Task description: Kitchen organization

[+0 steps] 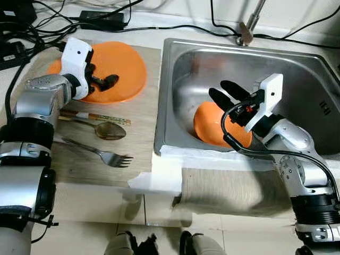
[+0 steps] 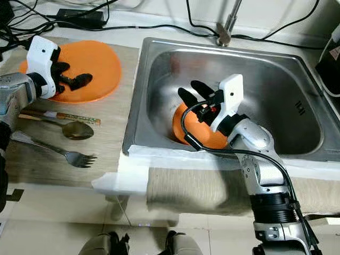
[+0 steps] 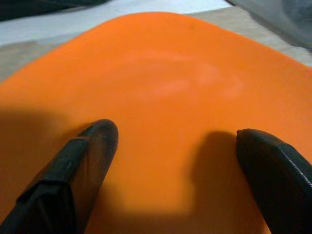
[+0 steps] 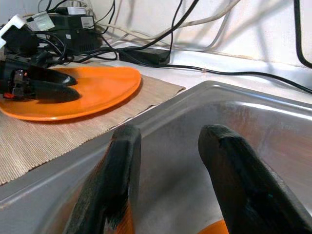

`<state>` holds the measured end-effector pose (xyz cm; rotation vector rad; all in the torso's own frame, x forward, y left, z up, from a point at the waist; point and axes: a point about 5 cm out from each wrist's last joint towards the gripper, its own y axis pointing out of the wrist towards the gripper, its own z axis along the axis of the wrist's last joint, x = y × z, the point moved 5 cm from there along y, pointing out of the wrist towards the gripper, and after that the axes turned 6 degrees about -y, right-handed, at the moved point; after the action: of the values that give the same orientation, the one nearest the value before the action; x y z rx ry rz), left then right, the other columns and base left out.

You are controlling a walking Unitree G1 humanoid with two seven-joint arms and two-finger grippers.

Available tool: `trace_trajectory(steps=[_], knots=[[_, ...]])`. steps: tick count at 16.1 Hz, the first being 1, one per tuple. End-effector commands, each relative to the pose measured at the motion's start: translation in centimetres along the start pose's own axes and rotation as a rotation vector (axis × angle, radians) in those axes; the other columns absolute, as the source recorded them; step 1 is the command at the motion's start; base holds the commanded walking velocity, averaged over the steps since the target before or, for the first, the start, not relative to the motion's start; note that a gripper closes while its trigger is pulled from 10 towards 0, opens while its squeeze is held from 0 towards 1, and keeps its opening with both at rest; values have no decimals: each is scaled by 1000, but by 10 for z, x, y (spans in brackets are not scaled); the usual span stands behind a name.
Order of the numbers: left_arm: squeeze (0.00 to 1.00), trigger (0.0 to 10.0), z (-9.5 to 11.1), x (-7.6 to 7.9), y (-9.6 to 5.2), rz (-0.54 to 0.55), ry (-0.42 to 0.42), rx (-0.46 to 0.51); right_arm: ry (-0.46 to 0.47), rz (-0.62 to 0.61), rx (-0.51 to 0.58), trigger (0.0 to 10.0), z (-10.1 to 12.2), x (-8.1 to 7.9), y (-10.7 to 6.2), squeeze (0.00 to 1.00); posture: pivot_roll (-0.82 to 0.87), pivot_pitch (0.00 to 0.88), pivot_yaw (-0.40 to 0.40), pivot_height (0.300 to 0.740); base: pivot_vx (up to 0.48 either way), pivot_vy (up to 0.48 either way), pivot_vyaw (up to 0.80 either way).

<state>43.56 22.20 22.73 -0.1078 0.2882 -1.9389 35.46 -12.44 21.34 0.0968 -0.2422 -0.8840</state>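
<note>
two robot feet (image 1: 159, 244) show at the bottom edge of the head views, on a pale tiled floor (image 1: 95, 212). just beyond them a folded grey cloth (image 1: 228, 188) hangs over the front of the table, under the near rim of the steel sink (image 1: 175, 95).

on the woven mat (image 1: 143, 106) left of the sink lie a fork (image 1: 101, 152), a spoon (image 1: 103, 129) and what looks like a pair of chopsticks (image 1: 95, 117), though they are too thin to be sure. behind them, at the far end of the mat, sits an orange plate (image 1: 127, 69).

left end effector (image 1: 103, 81) hovers low over the orange plate, its two black fingers (image 3: 83, 161) spread apart with nothing between them; whether they touch the plate's surface cannot be told.

right end effector (image 1: 228, 93) is over the sink, above an orange bowl (image 1: 210, 125) that leans against the sink's near wall. its fingers (image 4: 117, 180) are parted and empty, pointing toward the left wall of the basin, with the bowl just below and behind them.

a faucet base (image 1: 245, 33) stands on the far rim of the sink, and black cables (image 1: 48, 21) with a power adapter (image 1: 101, 20) run along the back of the table.
</note>
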Motion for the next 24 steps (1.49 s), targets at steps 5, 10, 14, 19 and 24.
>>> trace_trajectory(steps=[5, 10, 14, 19, 24], knots=[[0, 10000, 22, 91, -14, -493, -21, 19, -38, 8, 5, 10000, 9, 6, 3, 0, -124, 158, -87, 740, 0, 0, 0], [0, 10000, 14, 139, -25, -651, -6, -10, -41, 20, 4, 10000, 9, 5, 6, 0, -118, 159, -86, 740, 0, 0, 0], [0, 10000, 58, 104, -16, -399, 78, 195, -46, 12, 10, 10000, 11, 8, 5, 0, -121, 162, -84, 740, 0, 0, 0], [0, 10000, 66, 29, -26, -46, 302, 135, -57, 57, -13, 10000, 5, 0, 0, 0, -116, 164, -76, 740, 0, 0, 0], [0, 10000, 10, -10, -15, 135, 613, -78, -66, 104, -12, 10000, 4, -11, 2, 0, -115, 173, -75, 740, 0, 0, 0]])
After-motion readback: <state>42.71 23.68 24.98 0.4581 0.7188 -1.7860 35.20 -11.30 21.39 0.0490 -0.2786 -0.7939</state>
